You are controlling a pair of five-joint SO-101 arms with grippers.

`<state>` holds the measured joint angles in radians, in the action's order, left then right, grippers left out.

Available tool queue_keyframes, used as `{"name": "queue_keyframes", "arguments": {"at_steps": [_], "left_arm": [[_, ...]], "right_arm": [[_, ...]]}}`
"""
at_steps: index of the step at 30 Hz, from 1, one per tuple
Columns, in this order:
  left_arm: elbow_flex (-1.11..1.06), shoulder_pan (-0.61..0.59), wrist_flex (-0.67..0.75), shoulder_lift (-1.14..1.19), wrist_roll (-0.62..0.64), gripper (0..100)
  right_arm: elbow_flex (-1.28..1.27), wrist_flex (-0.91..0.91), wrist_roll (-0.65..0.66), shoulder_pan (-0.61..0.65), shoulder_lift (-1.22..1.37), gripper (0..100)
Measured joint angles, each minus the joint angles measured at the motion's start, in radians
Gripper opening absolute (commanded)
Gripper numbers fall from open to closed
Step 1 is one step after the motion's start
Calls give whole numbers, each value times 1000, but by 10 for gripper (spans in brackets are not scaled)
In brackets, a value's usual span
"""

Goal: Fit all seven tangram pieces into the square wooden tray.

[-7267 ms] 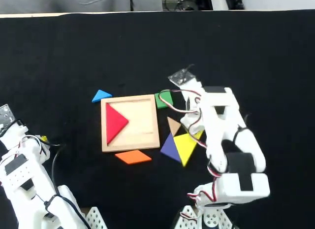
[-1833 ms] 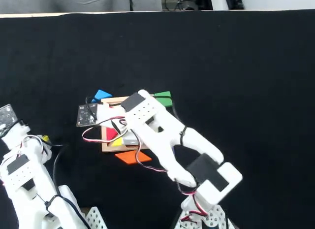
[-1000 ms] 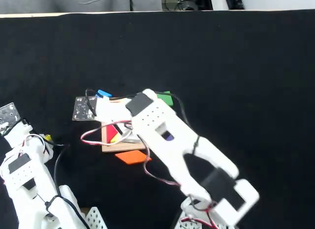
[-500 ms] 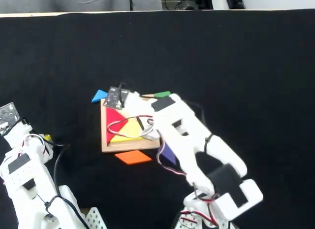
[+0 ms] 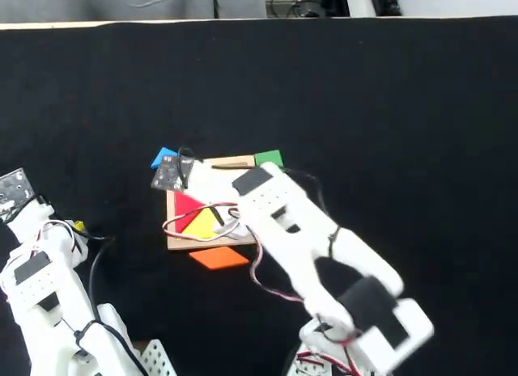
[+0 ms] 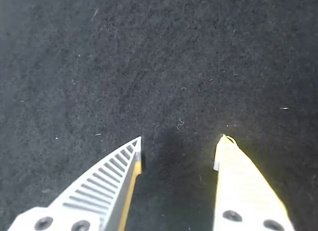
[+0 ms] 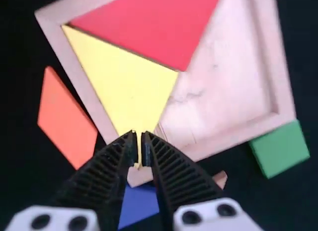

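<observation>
The square wooden tray (image 7: 223, 92) holds a red triangle (image 7: 154, 22) with a yellow triangle (image 7: 126, 89) lying flat against it along the tray's rim. My right gripper (image 7: 139, 136) is shut on the yellow triangle's pointed corner, near a corner of the tray. In the high view the right arm (image 5: 275, 210) stretches over the tray (image 5: 231, 162) and hides much of it. Outside the tray lie an orange parallelogram (image 5: 217, 258), a green square (image 5: 269, 158), a small blue triangle (image 5: 164, 157) and a dark blue triangle (image 7: 139, 201). My left gripper (image 6: 181, 139) hangs open over bare cloth.
Black cloth covers the whole table. A small tan piece (image 7: 218, 180) lies beside the dark blue triangle, under the right gripper. The left arm (image 5: 32, 267) stands at the near left corner, well away from the tray. A pale strip runs along the table's far edge.
The right arm has swung its wrist back to the left over the tray. The yellow triangle has shifted with it and now lies against the red one. The left arm has kept still.
</observation>
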<state>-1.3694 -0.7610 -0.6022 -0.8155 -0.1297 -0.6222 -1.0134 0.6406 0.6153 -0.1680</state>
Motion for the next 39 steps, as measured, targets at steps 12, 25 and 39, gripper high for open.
{"name": "queue_keyframes", "arguments": {"at_steps": [12, 25, 39], "left_arm": [[0, -60, 0, 0, 0, 242], [0, -133, -61, 0, -72, 242], [0, -147, -71, 0, -91, 242]], "right_arm": [[-272, -32, -61, 170, -262, 185], [-265, 43, -97, 245, -43, 158], [-201, 37, -25, 265, -35, 135]]}}
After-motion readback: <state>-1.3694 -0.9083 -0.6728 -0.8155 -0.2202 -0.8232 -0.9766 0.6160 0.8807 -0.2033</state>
